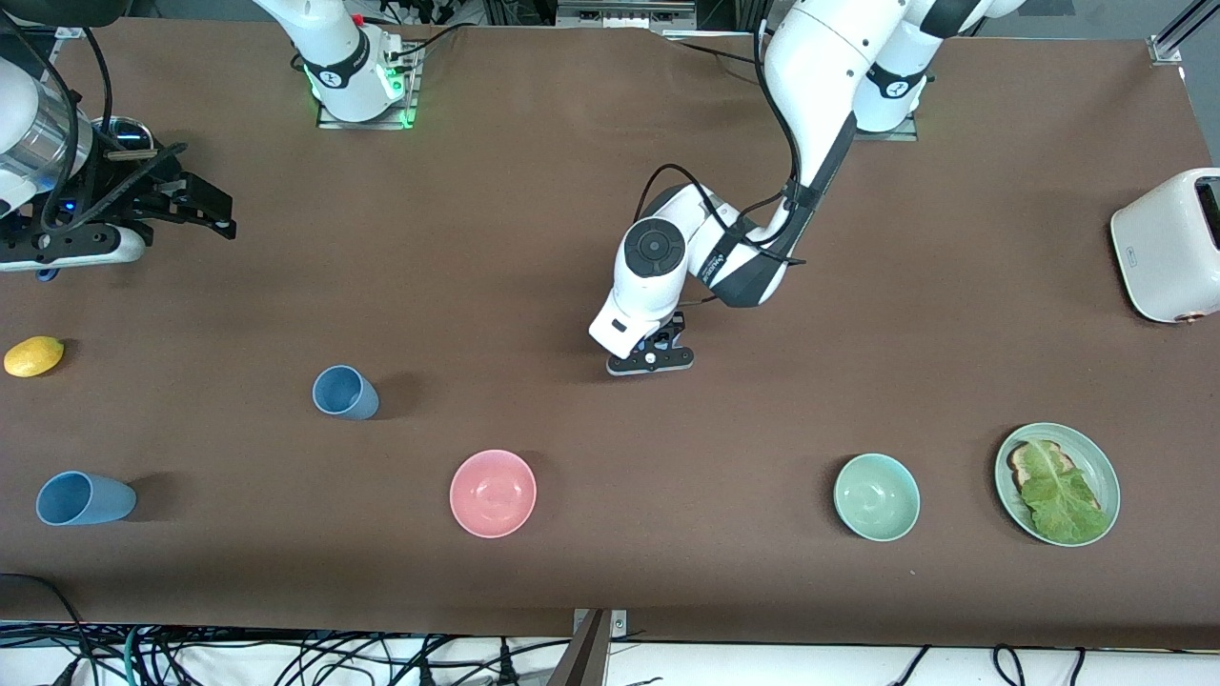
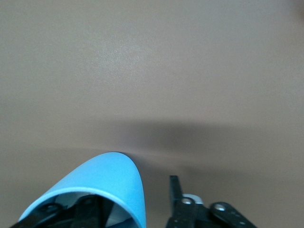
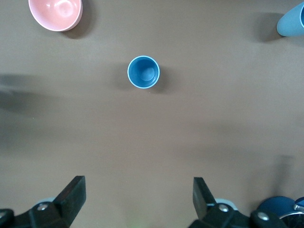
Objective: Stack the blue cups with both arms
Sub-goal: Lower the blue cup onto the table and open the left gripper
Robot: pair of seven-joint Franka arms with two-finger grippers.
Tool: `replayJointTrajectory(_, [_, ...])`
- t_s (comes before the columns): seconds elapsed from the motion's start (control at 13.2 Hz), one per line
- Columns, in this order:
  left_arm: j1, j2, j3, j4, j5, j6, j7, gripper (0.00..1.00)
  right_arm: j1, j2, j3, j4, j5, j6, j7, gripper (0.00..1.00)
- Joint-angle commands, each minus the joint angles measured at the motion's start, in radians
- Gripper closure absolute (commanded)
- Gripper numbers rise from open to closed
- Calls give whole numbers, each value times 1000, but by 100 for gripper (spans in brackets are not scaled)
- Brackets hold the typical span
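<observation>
One blue cup (image 1: 343, 393) stands upright on the brown table, toward the right arm's end. A second blue cup (image 1: 84, 498) sits nearer the front camera, close to that end's edge. Both show in the right wrist view, the upright one (image 3: 143, 71) and the second one (image 3: 292, 21). My left gripper (image 1: 653, 357) is low over the middle of the table. In the left wrist view a third blue cup (image 2: 109, 180) has its wall between the left gripper's (image 2: 130, 202) fingers, one inside and one outside with a gap. My right gripper (image 1: 214, 214) hangs open and empty (image 3: 137, 194).
A pink bowl (image 1: 493, 493), a mint-green bowl (image 1: 877, 496) and a green plate (image 1: 1096, 457) with toast and lettuce lie near the front edge. A lemon (image 1: 33, 356) lies at the right arm's end. A white toaster (image 1: 1168, 246) stands at the left arm's end.
</observation>
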Motion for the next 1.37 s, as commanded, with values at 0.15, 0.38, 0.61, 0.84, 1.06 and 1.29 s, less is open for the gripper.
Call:
replayJointTrajectory(0.15, [-6,-6,8,34,1,-36,-47,0,1,-9,-4,-12,3,11,-15,0])
replayJointTrajectory(0.38, [0,-62,11,34,1,-92,-49,0,1,-8,-3,-12,2,11,-15,0])
replayJointTrajectory(0.61, [3,-124,10,34,-2,-175,-57,0,1,-2,-3,-12,2,12,-15,0])
replayJointTrajectory(0.84, [17,-190,7,34,-5,-247,-58,0,6,46,-1,-1,2,58,-14,0])
replayJointTrajectory(1.06, [37,-255,5,34,-4,-325,-51,0,14,141,2,0,-12,161,-15,0])
replayJointTrajectory(1.29, [78,-320,0,34,-4,-425,-22,0,17,272,0,107,-27,196,-32,0])
